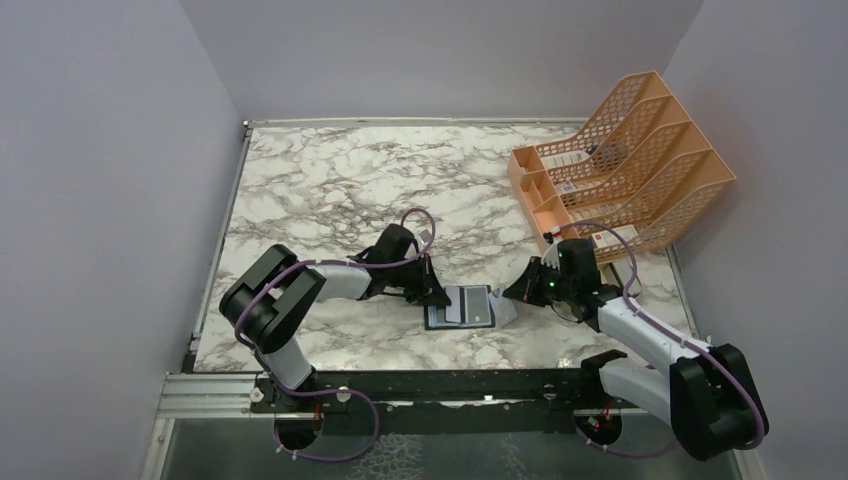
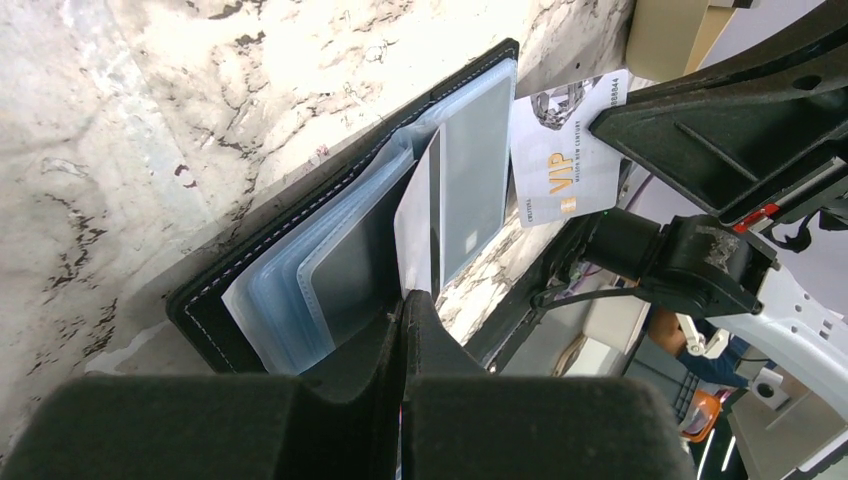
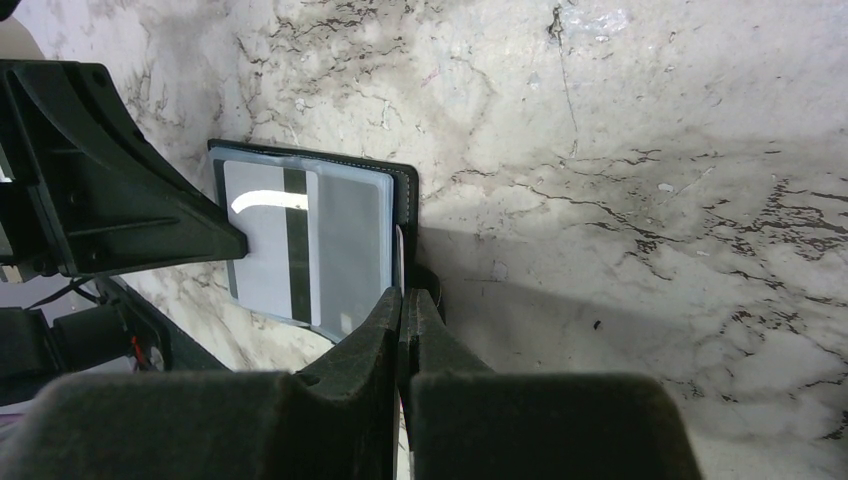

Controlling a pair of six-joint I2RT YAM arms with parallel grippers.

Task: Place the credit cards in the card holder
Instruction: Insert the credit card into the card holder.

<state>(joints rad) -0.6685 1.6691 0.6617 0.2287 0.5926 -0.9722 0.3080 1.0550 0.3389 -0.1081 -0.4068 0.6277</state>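
Your left claw [image 2: 405, 300] pinches the striped card [image 3: 270, 255] over the open holder [image 3: 403, 190]; right claw [image 3: 403, 300], 3 o'clock, pinches the VIP card [image 2: 560, 150]; neither looks sleeved.

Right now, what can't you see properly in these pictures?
- Left wrist view: small print on the VIP card is too tiny; one end hides under the right tool.
- Left wrist view: card holder sleeves; shiny plastic hides whether they're filled.
- Top view: orange rack labels, too small.

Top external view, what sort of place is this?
Probably a robot test cell dressed as a desk: plain walls box in a marble-patterned table, two arms bolted to a rail at its near edge, an orange mesh file rack at the right.
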